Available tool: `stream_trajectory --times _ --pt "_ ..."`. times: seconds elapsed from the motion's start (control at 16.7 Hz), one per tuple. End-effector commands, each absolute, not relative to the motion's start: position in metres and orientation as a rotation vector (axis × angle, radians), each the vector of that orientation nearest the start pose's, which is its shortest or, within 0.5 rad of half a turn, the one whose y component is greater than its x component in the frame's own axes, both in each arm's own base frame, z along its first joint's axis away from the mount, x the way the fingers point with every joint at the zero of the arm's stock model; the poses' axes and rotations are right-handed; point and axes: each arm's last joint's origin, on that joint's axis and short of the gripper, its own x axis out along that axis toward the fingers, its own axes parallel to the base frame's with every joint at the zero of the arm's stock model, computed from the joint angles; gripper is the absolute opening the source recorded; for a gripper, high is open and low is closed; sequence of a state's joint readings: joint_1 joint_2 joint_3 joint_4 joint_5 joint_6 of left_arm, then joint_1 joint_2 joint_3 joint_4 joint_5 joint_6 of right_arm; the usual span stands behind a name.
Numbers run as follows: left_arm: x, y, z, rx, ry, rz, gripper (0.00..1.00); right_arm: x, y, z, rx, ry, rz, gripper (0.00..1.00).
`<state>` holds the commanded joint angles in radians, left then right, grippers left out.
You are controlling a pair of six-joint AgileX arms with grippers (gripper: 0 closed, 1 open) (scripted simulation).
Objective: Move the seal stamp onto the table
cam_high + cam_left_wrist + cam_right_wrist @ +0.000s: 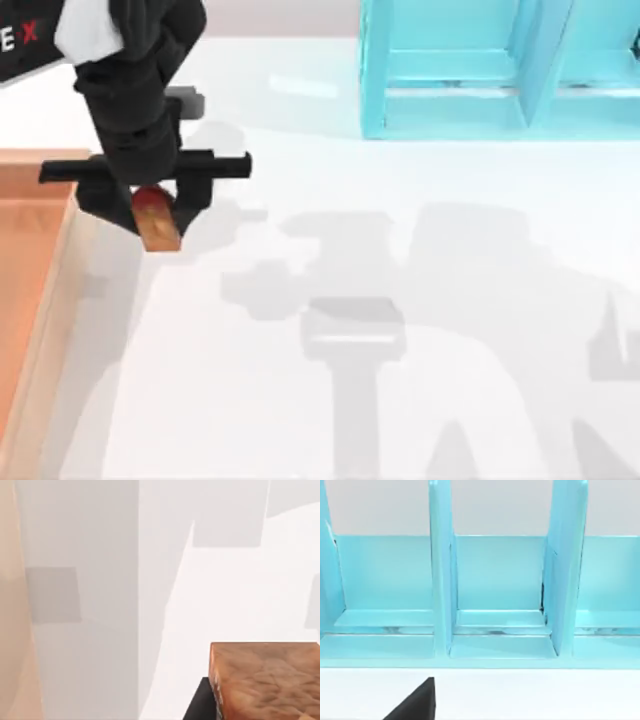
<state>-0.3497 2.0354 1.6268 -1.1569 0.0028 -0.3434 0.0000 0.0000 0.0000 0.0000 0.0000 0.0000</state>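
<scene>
The seal stamp [156, 220], an amber-orange block with a glossy red top, hangs between the fingers of my left gripper [153, 212], which is shut on it. It is held above the white table [400, 400], just right of the wooden tray's rim. In the left wrist view the stamp's amber block [265, 680] fills the near corner over the white table [225, 595], with a dark finger [200, 702] beside it. The right wrist view faces the shelf, with a dark finger tip [417, 702] at its edge.
An orange-brown wooden tray [35, 300] lies along the table's left side. A turquoise shelf unit [480, 70] with open compartments stands at the back right, seen also as the shelf unit [495, 595]. Grey arm shadows cross the table's middle.
</scene>
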Motion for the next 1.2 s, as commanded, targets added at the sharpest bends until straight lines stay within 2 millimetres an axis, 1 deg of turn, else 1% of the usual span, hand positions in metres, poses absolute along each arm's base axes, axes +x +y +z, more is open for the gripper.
stream_trajectory --times 0.12,0.24,0.48,0.6,0.9,1.14,1.2 --pt "0.379 -0.146 0.178 0.01 1.569 -0.011 0.0 0.106 -0.001 0.16 0.0 0.0 0.0 1.0" --pt "0.381 -0.152 0.172 0.017 1.569 -0.016 0.0 0.106 -0.001 0.16 0.0 0.0 0.0 1.0" --pt "0.38 -0.15 0.17 0.015 1.573 -0.013 0.0 0.106 -0.001 0.16 0.0 0.0 0.0 1.0" --pt "0.381 -0.15 0.162 0.015 1.571 -0.013 0.0 0.106 -0.001 0.16 0.0 0.0 0.0 1.0" --pt "0.381 -0.152 0.129 0.016 1.567 -0.016 0.0 0.106 -0.001 0.16 0.0 0.0 0.0 1.0" --pt "0.381 -0.152 0.127 0.017 1.569 -0.016 0.0 0.106 -0.001 0.16 0.0 0.0 0.0 1.0" --pt "0.381 -0.152 0.127 0.017 1.569 -0.016 0.08 0.106 -0.001 0.16 0.0 0.0 0.0 1.0"
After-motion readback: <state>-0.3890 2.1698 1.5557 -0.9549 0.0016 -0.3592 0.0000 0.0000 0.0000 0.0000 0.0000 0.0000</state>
